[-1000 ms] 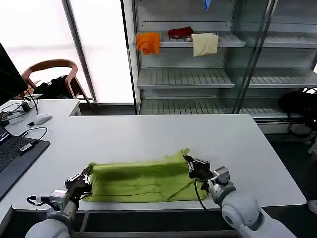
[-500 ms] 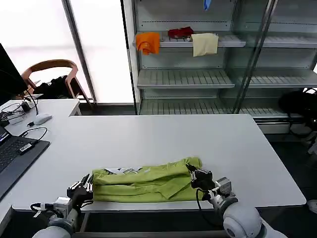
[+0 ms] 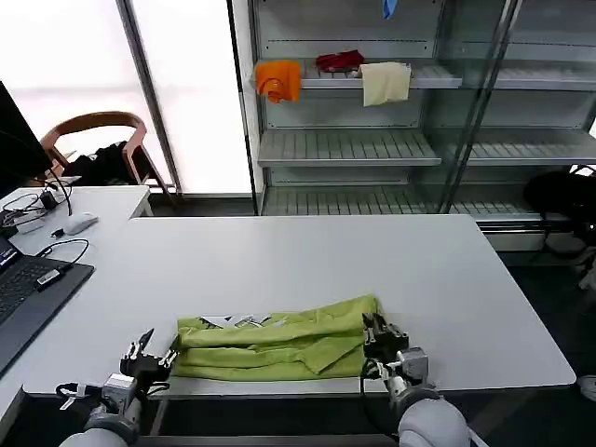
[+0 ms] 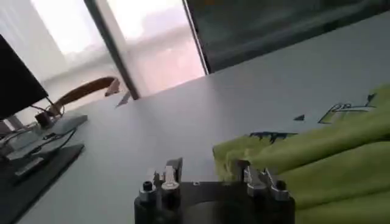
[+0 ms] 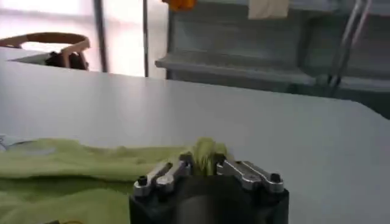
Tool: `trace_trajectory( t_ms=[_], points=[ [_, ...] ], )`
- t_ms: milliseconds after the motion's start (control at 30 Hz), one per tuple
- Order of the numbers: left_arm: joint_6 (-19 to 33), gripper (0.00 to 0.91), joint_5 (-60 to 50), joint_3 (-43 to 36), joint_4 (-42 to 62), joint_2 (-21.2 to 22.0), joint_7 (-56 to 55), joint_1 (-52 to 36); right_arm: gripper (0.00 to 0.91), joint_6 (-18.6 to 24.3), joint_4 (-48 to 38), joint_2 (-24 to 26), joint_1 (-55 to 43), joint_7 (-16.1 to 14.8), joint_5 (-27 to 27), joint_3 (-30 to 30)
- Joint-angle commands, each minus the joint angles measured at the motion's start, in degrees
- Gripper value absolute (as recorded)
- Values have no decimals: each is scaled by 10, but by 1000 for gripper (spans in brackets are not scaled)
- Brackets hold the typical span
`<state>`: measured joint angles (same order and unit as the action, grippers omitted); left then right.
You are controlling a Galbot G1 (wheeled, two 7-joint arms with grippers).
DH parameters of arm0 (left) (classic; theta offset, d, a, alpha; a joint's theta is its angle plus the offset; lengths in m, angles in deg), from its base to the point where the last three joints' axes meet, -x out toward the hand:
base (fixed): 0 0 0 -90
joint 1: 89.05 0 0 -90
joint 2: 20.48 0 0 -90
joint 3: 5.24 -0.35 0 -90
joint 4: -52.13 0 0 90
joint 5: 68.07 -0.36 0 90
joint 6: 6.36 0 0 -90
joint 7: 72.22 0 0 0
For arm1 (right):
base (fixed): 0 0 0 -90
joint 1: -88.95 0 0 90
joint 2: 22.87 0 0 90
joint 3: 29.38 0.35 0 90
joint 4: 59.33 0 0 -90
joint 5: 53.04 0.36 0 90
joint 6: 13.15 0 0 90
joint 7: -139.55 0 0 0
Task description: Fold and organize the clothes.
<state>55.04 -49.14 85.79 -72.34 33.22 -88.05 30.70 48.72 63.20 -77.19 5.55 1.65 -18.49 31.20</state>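
Near the front edge of the white table (image 3: 307,256): lime T-shirt (image 3: 279,337) lying folded into a long flat band parallel to that edge, white printed inside showing along its far left side. Left gripper (image 3: 149,353) low at the shirt's left end, jaws spread, touching no cloth. Right gripper (image 3: 383,334) at the shirt's right end, fingers (image 5: 244,173) parted with a bunched fold of fabric poking up between them.
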Motion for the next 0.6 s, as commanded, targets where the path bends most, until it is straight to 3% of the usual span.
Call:
trace_trajectory(
  t_ms=[33, 67, 100, 133, 167, 267, 300, 367, 400, 467, 600],
  points=[
    [-25, 907, 24, 103, -120, -17, -3, 40, 907, -18, 39, -11, 27, 140, -50, 27],
    [-24, 907, 25, 105, -128, -6, -4, 43, 907, -8, 55, -14, 34, 110, -59, 49],
    [-17, 907, 26, 103, -139, 12, -6, 49, 907, -8, 55, -14, 34, 110, -59, 49],
    [-2, 907, 30, 98, -141, 24, -11, 56, 907, 7, 71, -15, 42, 68, -57, 71],
    [9, 907, 35, 93, -140, 43, -11, 65, 907, 30, 84, -15, 60, 1, -55, 98],
    [56, 907, 53, 78, -116, 99, -9, 87, 907, 88, 82, -3, 82, -75, -74, 128],
    [61, 907, 64, 77, -109, 122, -9, 88, 907, 128, 73, 5, 90, -139, -96, 139],
    [72, 907, 82, 75, -101, 163, -9, 85, 907, 175, 52, 20, 99, -219, -101, 161],
    [78, 907, 85, 73, -99, 179, -7, 85, 907, 177, 49, 21, 100, -226, -100, 164],
    [90, 907, 83, 67, -96, 198, 4, 86, 907, 206, 30, 40, 106, -280, -72, 188],
    [102, 907, 83, 62, -78, 222, 22, 72, 907, 221, 19, 50, 126, -288, -21, 228]
  ],
)
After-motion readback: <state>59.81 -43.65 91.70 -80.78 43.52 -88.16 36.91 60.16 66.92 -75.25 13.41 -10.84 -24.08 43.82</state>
